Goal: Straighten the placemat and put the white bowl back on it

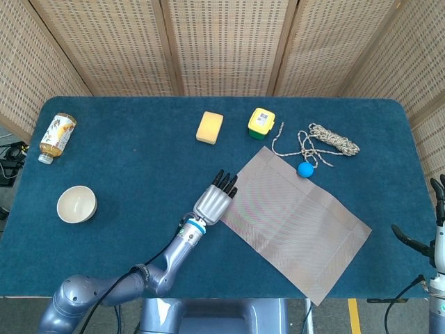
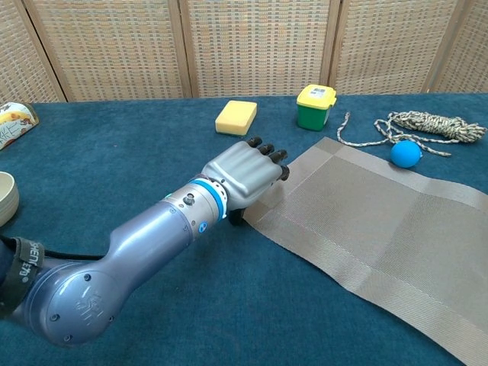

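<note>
The head view looks steeply down from above the near edge, taking in the whole blue-carpeted worktop (image 1: 139,160) out to the woven cane screens (image 1: 229,42) behind its far edge. The chest view sits low and close — facing the far edge. Both share the grey woven rectangular placemat (image 1: 295,219) and the far-edge clutter.

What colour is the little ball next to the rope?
The ball is bright blue, clearest in the chest view.
</note>
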`<state>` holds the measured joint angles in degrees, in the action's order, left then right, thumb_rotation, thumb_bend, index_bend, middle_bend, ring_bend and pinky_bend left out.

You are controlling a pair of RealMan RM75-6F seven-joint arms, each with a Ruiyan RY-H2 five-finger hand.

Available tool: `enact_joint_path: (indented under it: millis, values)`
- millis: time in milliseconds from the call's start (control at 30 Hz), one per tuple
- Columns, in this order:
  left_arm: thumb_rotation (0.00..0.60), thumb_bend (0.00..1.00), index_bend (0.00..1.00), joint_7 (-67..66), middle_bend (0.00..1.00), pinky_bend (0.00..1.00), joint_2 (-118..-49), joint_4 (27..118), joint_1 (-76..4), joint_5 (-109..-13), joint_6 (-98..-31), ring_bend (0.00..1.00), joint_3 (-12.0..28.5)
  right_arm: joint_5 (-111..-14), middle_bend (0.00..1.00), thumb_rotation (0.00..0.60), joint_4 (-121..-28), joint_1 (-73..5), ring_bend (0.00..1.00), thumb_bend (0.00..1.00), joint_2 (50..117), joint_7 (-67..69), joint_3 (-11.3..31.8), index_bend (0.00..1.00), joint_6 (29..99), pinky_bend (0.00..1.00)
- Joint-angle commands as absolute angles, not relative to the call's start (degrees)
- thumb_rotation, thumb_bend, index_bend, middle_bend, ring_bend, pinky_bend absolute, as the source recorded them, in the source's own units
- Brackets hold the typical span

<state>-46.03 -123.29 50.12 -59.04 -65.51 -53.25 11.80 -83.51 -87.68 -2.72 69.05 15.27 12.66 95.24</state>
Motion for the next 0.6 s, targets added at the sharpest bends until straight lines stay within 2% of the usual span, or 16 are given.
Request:
enact_joint_path:
  millis: [33, 367, 600]
  values:
    - [0.6, 0.37, 0.33, -40.6, 0.0, 0.0, -123.56, 48.68, -58.7, -70.9, -56.98, 0.0, 10.04, -83.93, 0.0, 0.6, -87.89, -2.61, 0.0, 0.26, 69.0, 15.12, 12.54, 0.05, 95.65, 0.0]
    - [0.6, 0.38, 0.58, -33.86, 0.0, 0.0, -123.5, 46.4, -57.69, -75.61, -59.24, 0.0, 9.1, -84.44, 0.0, 0.6, -88.24, -2.39, 0.0, 0.26, 68.78, 15.3, 12.41, 0.05, 96.21, 0.0]
    - [0.6, 0.41, 0.64, -33.41, 0.0, 0.0, -121.96, 48.11, -55.8, -76.72, -60.21, 0.0, 8.68, -84.84, 0.0, 0.6, -88.56, -2.24, 0.0, 0.26, 68.48, 15.85, 12.16, 0.05, 96.33, 0.0]
